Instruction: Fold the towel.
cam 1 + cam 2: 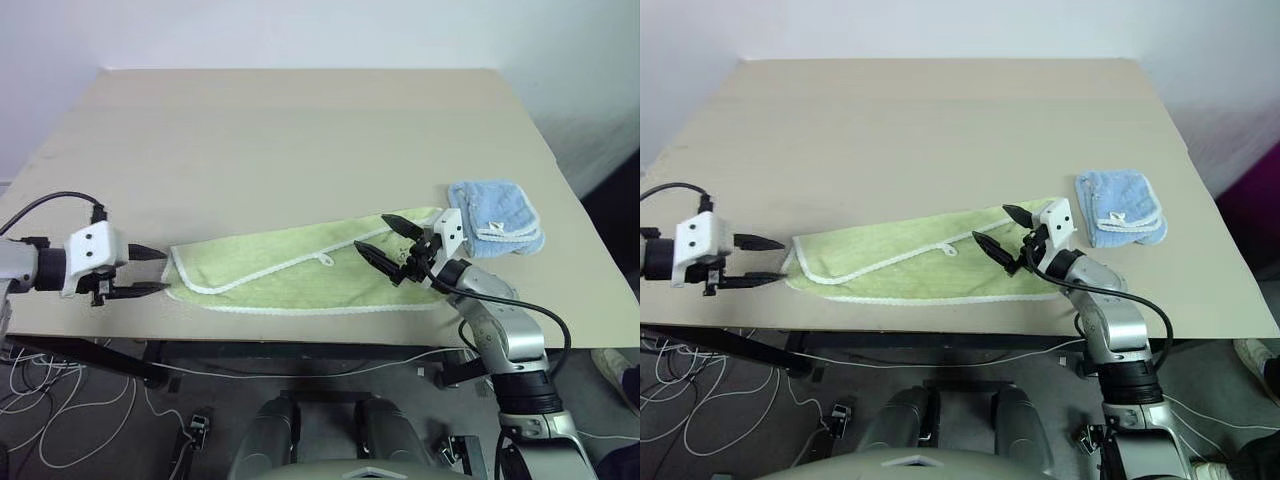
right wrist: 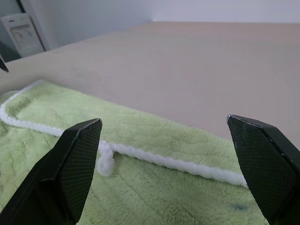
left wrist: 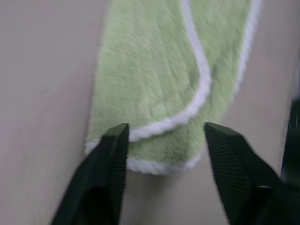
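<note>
Beige table (image 1: 300, 130), white wall behind; towel (image 1: 290, 272) folded at 6 o'clock. Left claw (image 1: 148, 270) & right claw (image 1: 385, 240) open, empty.

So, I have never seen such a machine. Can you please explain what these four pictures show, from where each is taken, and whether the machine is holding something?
This is a humanoid robot with two arms, each ending in a gripper of two black fingers. The two wide pictures come from cameras on its head, looking down over a beige table. The two close pictures come from a camera on each wrist, looking along that gripper's fingers.

On the table lies a light green towel with white edging, folded into a long strip, and beside it a smaller folded light blue towel.

The left gripper is open just off the towel's left end. The right gripper is open above the towel's right part. Neither holds anything.
</note>
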Controlling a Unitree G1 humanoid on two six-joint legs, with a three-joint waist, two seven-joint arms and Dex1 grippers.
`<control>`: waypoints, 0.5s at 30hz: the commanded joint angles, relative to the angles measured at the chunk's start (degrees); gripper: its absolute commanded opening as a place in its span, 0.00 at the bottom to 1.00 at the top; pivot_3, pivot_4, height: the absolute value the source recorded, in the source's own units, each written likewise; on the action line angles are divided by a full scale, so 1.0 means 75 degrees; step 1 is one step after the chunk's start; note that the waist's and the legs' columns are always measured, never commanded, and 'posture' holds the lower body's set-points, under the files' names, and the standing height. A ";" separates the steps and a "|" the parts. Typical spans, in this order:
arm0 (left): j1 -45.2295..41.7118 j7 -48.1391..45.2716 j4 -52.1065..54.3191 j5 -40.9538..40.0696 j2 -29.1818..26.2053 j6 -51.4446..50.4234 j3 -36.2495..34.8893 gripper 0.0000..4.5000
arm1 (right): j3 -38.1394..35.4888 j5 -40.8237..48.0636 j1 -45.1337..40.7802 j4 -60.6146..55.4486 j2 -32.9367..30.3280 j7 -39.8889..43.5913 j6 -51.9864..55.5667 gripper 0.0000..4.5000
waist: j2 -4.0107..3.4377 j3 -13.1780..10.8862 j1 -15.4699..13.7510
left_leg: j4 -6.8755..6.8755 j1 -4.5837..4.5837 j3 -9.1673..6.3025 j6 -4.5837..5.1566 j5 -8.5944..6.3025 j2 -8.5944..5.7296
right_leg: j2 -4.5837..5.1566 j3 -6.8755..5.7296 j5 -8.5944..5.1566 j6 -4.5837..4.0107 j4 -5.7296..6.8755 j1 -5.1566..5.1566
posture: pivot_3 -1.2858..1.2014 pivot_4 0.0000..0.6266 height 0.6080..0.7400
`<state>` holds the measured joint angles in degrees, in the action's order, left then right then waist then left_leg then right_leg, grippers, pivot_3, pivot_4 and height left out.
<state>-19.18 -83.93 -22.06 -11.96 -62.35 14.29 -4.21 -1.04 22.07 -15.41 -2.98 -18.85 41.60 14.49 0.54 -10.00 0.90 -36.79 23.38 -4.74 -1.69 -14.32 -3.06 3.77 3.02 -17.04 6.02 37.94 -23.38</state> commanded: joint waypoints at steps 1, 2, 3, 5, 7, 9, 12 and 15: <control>-0.0815 -0.0416 -0.0889 0.0497 0.0008 0.1263 0.0413 0.71 | -0.0084 0.0050 0.0137 -0.0381 0.0096 -0.0157 -0.0190 1.00 | 0.0001 0.0000 -0.0002 | -0.0001 0.0001 -0.0001 0.0000 0.0000 0.0000 | -0.0002 -0.0002 0.0000 0.0000 0.0001 -0.0001 | 0.52 0.24 1.00; -0.1051 -0.0426 -0.1123 0.0575 0.0095 0.1516 0.0518 0.71 | -0.0086 0.0053 0.0177 -0.0424 0.0101 -0.0192 -0.0194 1.00 | 0.0001 0.0000 -0.0001 | -0.0001 0.0002 -0.0001 0.0000 0.0000 0.0000 | -0.0007 -0.0002 0.0000 0.0000 0.0001 -0.0001 | 0.52 0.24 1.00; -0.1281 -0.0368 -0.1340 0.0659 0.0208 0.1745 0.0607 0.71 | -0.0083 0.0056 0.0221 -0.0474 0.0107 -0.0231 -0.0193 1.00 | 0.0001 0.0000 -0.0009 | -0.0002 0.0002 0.0001 0.0001 0.0000 -0.0001 | -0.0009 -0.0002 0.0000 0.0000 0.0003 -0.0001 | 0.52 0.24 1.00; -0.1673 -0.0254 -0.1717 0.0797 0.0446 0.2135 0.0748 0.71 | -0.0081 0.0062 0.0311 -0.0578 0.0122 -0.0320 -0.0187 1.00 | 0.0002 0.0001 -0.0005 | -0.0006 0.0002 0.0000 0.0001 0.0001 -0.0003 | -0.0015 -0.0005 0.0000 0.0001 0.0004 0.0001 | 0.52 0.24 1.00; -0.1920 -0.0183 -0.1971 0.0893 0.0655 0.2499 0.0871 0.71 | -0.0084 0.0070 0.0433 -0.0708 0.0125 -0.0407 -0.0166 1.00 | 0.0003 0.0001 0.0005 | -0.0009 0.0002 0.0002 0.0003 0.0000 -0.0004 | -0.0015 -0.0004 0.0000 0.0003 0.0007 0.0001 | 0.52 0.24 1.00; -0.2041 -0.0159 -0.2186 0.1006 0.0765 0.2901 0.0956 0.71 | -0.0093 0.0082 0.0541 -0.0828 0.0116 -0.0477 -0.0133 1.00 | 0.0004 0.0002 0.0025 | -0.0011 0.0003 0.0001 0.0004 0.0000 -0.0002 | -0.0020 -0.0004 0.0000 0.0003 0.0010 0.0000 | 0.52 0.24 1.00; -0.2118 -0.0168 -0.2568 0.1262 0.0803 0.3621 0.1189 0.71 | -0.0146 0.0116 0.0683 -0.0980 0.0061 -0.0556 -0.0086 1.00 | 0.0004 0.0002 0.0048 | -0.0012 0.0002 0.0001 0.0004 0.0000 -0.0001 | -0.0024 -0.0003 0.0000 0.0003 0.0015 -0.0003 | 0.52 0.24 1.00; -0.2167 -0.0208 -0.2836 0.1320 0.0788 0.3945 0.1293 0.71 | -0.0172 0.0149 0.0735 -0.1052 0.0017 -0.0597 -0.0051 1.00 | 0.0004 0.0002 0.0037 | -0.0012 0.0002 0.0001 0.0004 0.0000 -0.0001 | -0.0025 -0.0003 0.0000 0.0003 0.0015 -0.0002 | 0.52 0.24 1.00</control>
<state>-34.39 -85.35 -42.67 -2.22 -55.56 42.01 5.77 -1.07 22.21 -9.84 -7.84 -18.50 37.45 14.39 0.57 -9.99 1.18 -36.90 23.40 -4.74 -1.65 -14.32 -3.07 3.59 3.00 -17.04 6.04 38.05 -23.38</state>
